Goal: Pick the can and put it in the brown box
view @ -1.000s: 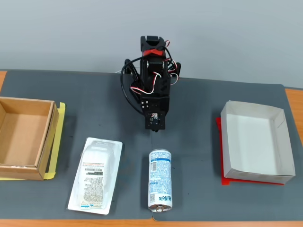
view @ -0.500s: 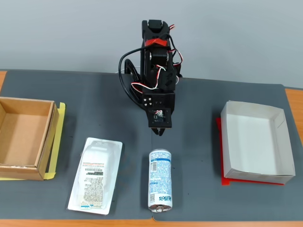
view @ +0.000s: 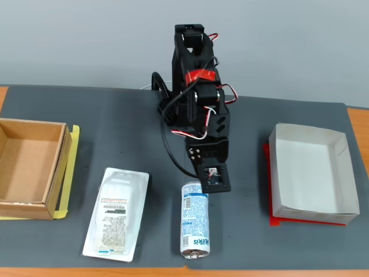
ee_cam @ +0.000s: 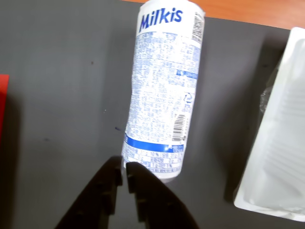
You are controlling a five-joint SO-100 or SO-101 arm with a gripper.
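The can lies on its side on the dark mat, white with blue "Milkis" print. In the fixed view the can lies near the front edge, its silver end toward the camera. My gripper hovers just over the can's far end. Its two black fingers are closed together with only a thin slit between them and hold nothing. In the fixed view the gripper hangs down from the arm above that same end. The brown box sits empty at the far left on yellow paper.
A flat white blister pack with a barcode label lies between the can and the brown box; in the wrist view it is at the right. A white paper box on a red base stands at the right.
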